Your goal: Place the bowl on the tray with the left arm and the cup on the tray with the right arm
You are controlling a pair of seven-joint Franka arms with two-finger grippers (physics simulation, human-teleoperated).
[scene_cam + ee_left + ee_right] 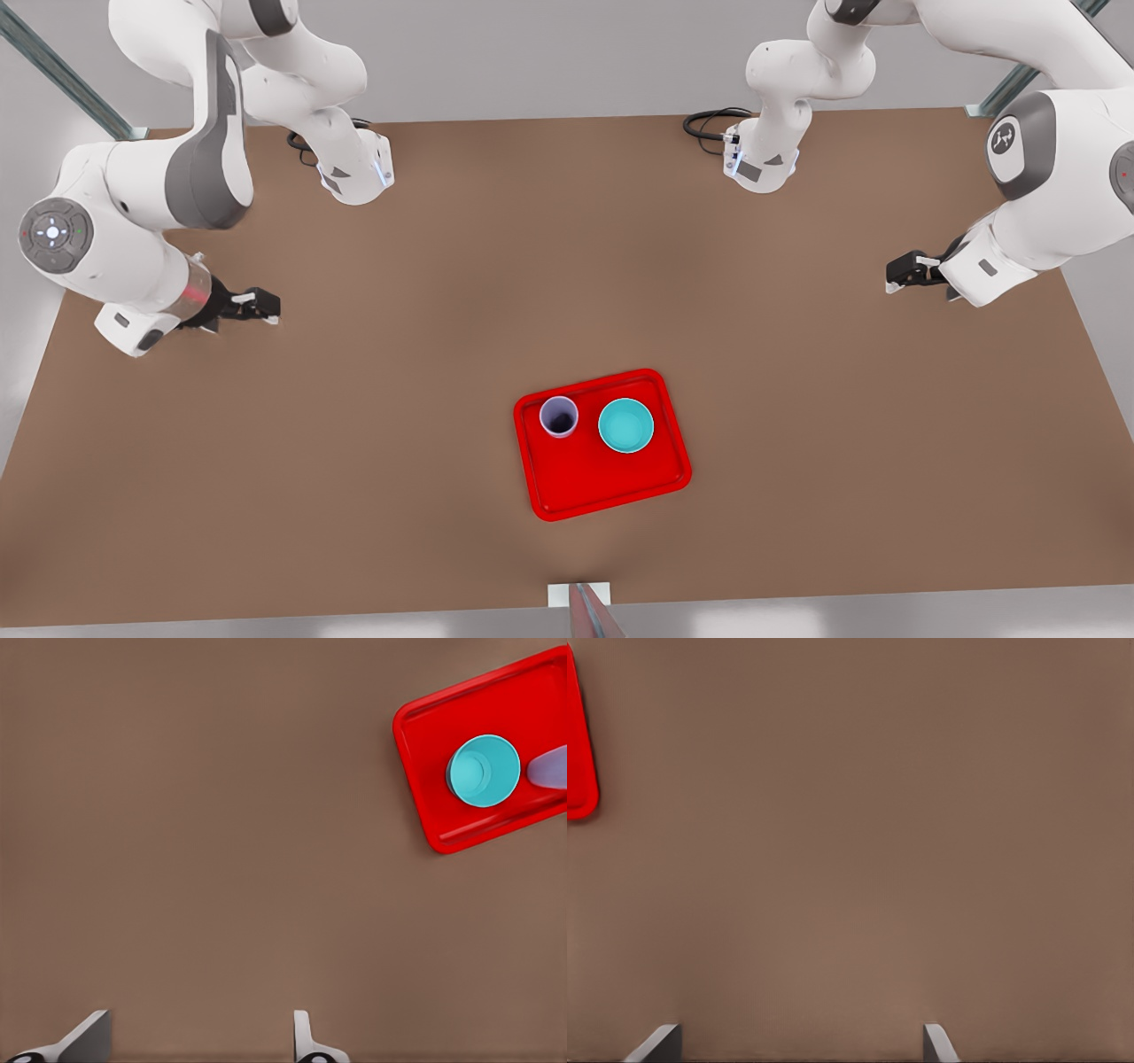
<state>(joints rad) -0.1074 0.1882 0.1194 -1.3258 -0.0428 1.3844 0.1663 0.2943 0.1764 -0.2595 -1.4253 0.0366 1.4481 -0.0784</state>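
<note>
The bowl [626, 425] and cup [559, 416] stand side by side on the tray [611, 487], while the left gripper [905, 271] and right gripper [257, 306] hover wide open and empty, well apart over the surface [354, 461].

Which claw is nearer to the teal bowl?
Left. The left claw hangs toward the front view's right of the bowl; the right claw is farther, beyond the cup.
</note>
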